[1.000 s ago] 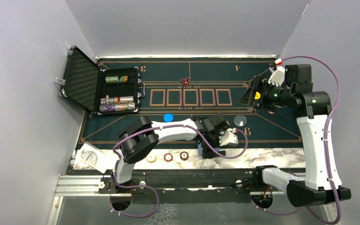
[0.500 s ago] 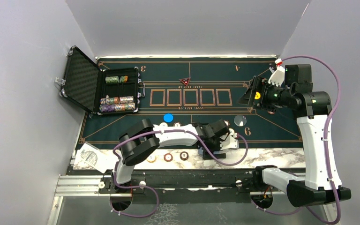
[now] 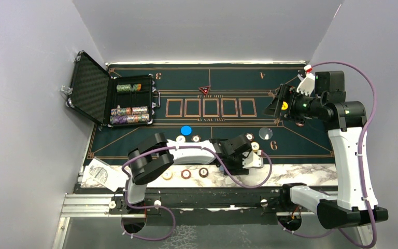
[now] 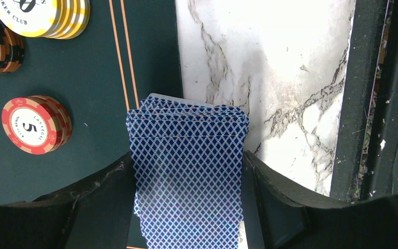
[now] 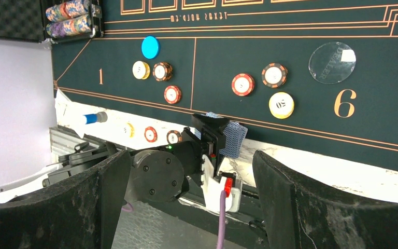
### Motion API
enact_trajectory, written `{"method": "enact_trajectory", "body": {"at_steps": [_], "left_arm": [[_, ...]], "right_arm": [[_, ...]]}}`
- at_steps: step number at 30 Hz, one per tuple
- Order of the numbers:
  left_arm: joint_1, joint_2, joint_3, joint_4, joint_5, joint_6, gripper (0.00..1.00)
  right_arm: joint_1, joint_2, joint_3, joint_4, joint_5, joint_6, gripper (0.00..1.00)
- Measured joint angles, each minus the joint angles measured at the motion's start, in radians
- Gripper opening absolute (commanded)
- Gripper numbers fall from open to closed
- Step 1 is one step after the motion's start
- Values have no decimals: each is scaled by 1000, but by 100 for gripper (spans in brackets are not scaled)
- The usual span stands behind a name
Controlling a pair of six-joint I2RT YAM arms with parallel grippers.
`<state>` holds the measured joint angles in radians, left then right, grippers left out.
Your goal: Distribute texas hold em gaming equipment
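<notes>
Deck of blue-backed cards [image 4: 186,140] at near edge of green felt mat [image 4: 98,78], overhanging marble tabletop [image 4: 269,67]. We judge it is gripped for dealing. Chip stacks [image 5: 243,84] already sit by seats 1 and 6. We cannot tell if deck is lifted.

Left gripper [image 4: 189,207]: clenched on deck, jaws against both long edges.

Right gripper [image 3: 275,108]: spread wide, grasps nothing, hangs over far right of mat, well apart from cards.

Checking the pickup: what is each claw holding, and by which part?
Left claw grips the blue-backed card deck by its long side edges; right claw holds nothing.
</notes>
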<state>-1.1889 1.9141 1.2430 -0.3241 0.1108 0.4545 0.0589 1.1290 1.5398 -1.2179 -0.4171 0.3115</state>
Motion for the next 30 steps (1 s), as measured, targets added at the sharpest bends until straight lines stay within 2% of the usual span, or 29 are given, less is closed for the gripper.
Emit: {"method": "enact_trajectory", "body": {"at_steps": [6,9,30], "left_arm": [[0,-7,-9,11,-7,7,7],[0,-8,-9,11,-13,8,0],[5,-10,28,-91,-41,-26,0]], "right_arm": [[0,0,0,5,0,0,88],[0,0,0,6,-1,0,88],[0,-21,-100,50,-20,37,89]]}}
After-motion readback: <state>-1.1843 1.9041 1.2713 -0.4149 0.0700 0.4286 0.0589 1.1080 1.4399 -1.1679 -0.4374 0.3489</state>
